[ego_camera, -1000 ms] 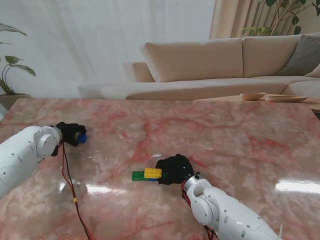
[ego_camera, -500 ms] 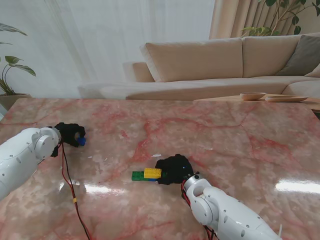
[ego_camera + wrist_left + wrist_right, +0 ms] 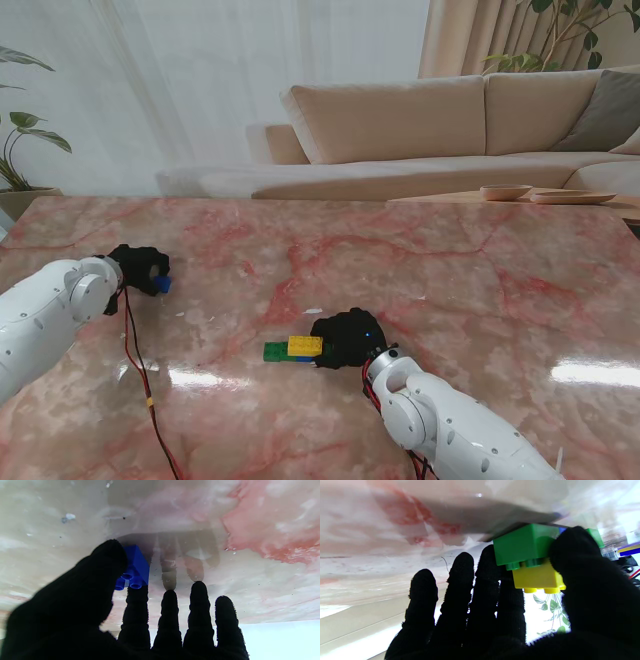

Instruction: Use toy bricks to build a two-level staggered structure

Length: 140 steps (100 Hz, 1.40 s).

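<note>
Left hand [image 3: 138, 268] closed slightly on blue brick [image 3: 163, 284]; right hand [image 3: 348, 338] unchanged.

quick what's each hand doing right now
Left hand: closing on the blue brick.
Right hand: shut on the green brick and yellow brick stack.

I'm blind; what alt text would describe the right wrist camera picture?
A black-gloved right hand pinches a stack of toy bricks, a yellow plastic brick pressed onto a green plastic brick, between thumb and fingers. The stack rests on a glossy pink marble table.
</note>
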### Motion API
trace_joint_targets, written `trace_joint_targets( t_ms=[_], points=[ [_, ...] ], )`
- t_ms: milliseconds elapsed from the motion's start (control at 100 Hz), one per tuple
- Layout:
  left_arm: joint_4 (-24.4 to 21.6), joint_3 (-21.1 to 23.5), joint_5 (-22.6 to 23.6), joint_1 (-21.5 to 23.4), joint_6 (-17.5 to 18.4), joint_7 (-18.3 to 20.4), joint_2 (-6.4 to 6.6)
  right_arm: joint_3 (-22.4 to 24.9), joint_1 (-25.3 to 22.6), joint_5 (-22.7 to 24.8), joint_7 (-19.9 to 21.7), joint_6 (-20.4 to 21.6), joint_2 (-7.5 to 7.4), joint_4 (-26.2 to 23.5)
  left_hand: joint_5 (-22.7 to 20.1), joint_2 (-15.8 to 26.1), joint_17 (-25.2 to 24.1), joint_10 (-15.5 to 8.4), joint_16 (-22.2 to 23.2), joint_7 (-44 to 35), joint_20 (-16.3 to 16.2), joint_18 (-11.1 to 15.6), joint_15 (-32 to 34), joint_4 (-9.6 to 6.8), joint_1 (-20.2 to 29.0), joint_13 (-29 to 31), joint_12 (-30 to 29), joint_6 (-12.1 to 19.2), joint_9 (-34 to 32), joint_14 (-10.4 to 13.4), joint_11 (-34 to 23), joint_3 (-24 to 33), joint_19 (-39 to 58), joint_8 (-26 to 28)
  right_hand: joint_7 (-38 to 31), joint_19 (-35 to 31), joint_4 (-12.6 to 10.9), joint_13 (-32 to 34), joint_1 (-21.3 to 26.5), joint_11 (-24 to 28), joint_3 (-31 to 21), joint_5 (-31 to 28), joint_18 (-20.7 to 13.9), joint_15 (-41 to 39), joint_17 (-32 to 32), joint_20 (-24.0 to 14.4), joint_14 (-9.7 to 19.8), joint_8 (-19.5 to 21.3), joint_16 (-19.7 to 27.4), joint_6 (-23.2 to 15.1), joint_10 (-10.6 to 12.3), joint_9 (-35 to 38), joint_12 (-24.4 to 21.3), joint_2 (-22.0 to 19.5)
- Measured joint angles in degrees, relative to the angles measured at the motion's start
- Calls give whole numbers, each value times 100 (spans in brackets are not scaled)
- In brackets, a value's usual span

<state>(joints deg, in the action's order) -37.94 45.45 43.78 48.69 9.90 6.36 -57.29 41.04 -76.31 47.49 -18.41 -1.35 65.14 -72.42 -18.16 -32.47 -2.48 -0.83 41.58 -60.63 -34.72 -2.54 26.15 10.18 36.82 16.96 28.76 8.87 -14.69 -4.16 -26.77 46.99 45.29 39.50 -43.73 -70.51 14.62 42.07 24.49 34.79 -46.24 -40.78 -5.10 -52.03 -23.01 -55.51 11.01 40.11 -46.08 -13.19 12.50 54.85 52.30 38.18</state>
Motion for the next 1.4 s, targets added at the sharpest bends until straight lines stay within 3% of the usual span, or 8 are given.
trace_joint_targets(
  t_ms=[120,380,540,720,1110,1400],
  points=[
    [-188,314,145,213,-30,-27,4,-15,12,-8,-30,0,5,22,-191,-97,0,-2,0,-44,0,-3,0,8,257,45,-3,0,-124,-1,7,-307,75,-273,0,0,0,0,0,0,0,0,0,0,0,0,0,0,0,0,0,0,0,0],
    [-620,906,409,654,-50,-68,12,-32,21,-21,-53,0,13,38,-410,-161,-1,-14,-2,-40,0,-4,66,23,257,333,-8,0,-538,-5,-13,-446,90,-628,0,0,0,0,0,-1,0,0,0,0,0,0,0,0,-1,0,0,1,1,0],
    [-1242,1386,730,1144,-187,-15,13,-34,21,-21,-57,-2,15,39,-459,-161,-1,-105,-2,-37,0,-5,67,24,257,393,45,0,-1000,-5,-341,-505,90,-701,0,0,0,0,0,-1,0,0,1,0,0,0,0,0,-1,0,0,1,1,0],
    [-2106,1828,899,1704,-419,35,-26,-52,22,21,-99,-2,15,46,-569,-161,-1,-110,-2,34,0,-44,68,86,257,521,72,0,-1005,-5,-324,-505,90,-800,0,0,0,0,0,-1,0,0,1,0,0,0,0,0,-1,0,0,1,1,0],
    [-3780,2113,690,2574,-872,12,-198,-131,18,292,-298,-82,-6,63,-894,-283,-1,-111,-115,276,0,-142,66,92,138,803,73,-19,-1602,-5,-260,-506,157,-854,0,8,0,0,0,-37,0,0,1,0,12,0,0,-1,-1,-7,0,1,1,13],
    [-4429,2059,316,2927,-902,-20,-292,-187,25,345,-471,-221,5,113,-1106,-345,-1,-100,-116,395,0,-205,-55,93,7,943,74,-42,-1906,-5,-146,-502,158,-854,0,10,1,0,0,-48,21,0,1,0,66,0,2,-1,-1,-17,0,-5,1,13]
  ],
)
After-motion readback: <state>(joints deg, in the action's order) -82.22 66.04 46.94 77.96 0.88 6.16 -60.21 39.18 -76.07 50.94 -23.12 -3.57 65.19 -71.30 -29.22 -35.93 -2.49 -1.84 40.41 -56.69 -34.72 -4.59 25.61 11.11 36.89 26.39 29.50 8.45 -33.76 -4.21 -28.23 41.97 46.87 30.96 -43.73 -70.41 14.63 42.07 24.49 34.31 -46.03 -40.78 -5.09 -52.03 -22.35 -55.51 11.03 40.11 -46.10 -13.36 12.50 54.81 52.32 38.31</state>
